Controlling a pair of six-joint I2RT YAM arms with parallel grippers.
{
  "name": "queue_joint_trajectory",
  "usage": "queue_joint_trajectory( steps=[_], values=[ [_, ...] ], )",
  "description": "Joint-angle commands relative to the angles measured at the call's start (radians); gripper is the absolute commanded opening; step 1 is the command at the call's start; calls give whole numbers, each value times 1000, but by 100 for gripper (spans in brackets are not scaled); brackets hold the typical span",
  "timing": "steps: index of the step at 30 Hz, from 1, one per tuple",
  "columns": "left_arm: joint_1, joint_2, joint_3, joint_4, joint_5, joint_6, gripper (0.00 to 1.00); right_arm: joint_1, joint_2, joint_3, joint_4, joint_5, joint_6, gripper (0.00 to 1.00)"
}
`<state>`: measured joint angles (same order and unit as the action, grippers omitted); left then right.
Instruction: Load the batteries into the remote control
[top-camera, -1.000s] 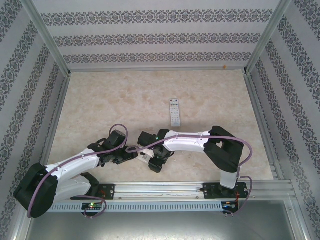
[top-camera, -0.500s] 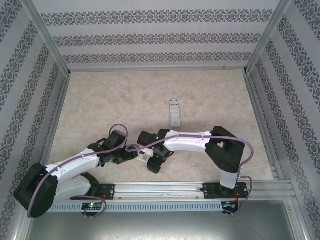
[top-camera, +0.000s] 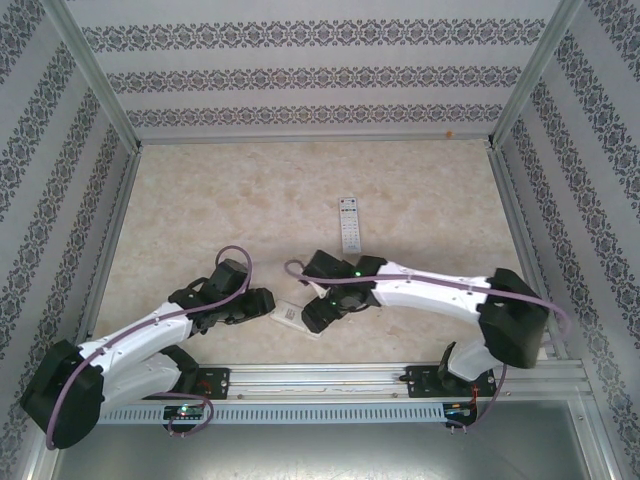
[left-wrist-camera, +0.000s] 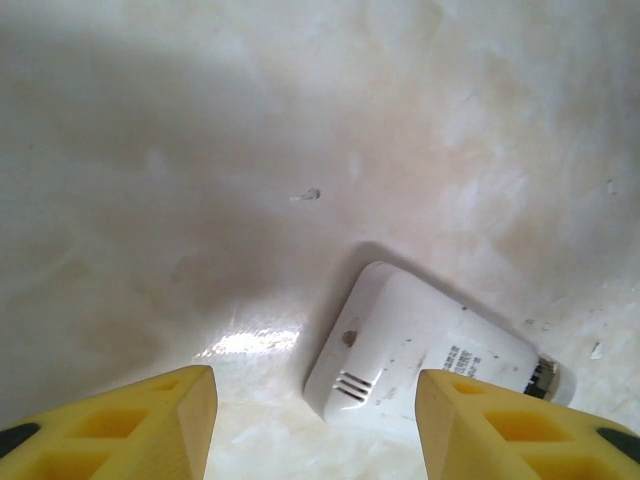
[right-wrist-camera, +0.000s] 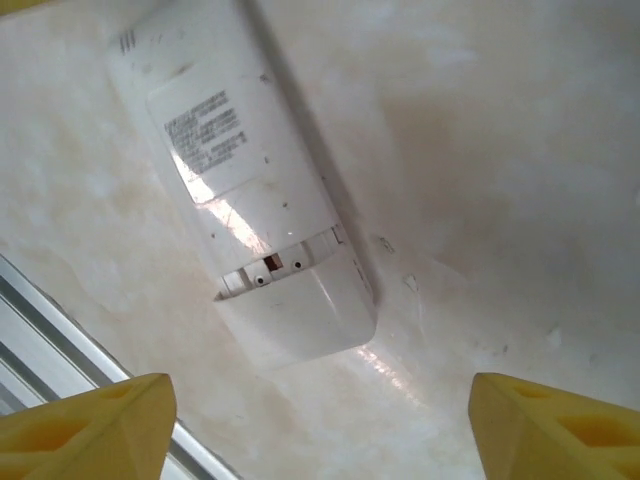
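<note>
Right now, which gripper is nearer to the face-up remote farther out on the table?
Right. The right gripper sits closer to the arm bases than the face-up remote, slightly to its left. The left gripper is farther left, on the other side of the face-down remote.

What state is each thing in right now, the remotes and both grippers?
Near remote, lying back up, label showing, with a narrow gap at the cover seam.
Far remote, lying buttons up, apart from both arms.
Left gripper, open, holding nothing.
Right gripper, open, holding nothing.
</note>
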<state>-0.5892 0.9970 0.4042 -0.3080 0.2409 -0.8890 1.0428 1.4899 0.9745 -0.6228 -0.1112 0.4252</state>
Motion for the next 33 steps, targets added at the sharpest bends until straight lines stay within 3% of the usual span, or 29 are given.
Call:
queue_joint_trajectory(
  steps=[1, 4, 9, 33],
  values=[
    [-12, -14, 31, -25, -40, 41, 54, 0, -62, -108, 145, -27, 321, 74],
    [-12, -10, 35, -21, -39, 45, 54, 0, -109, -196, 252, -31, 493, 66],
    [-12, -9, 6, 8, -32, 26, 54, 0, -112, -236, 312, -10, 554, 58],
    [-12, 19, -19, 49, -21, 9, 54, 14, 66, -200, 233, -7, 531, 48]
  ],
)
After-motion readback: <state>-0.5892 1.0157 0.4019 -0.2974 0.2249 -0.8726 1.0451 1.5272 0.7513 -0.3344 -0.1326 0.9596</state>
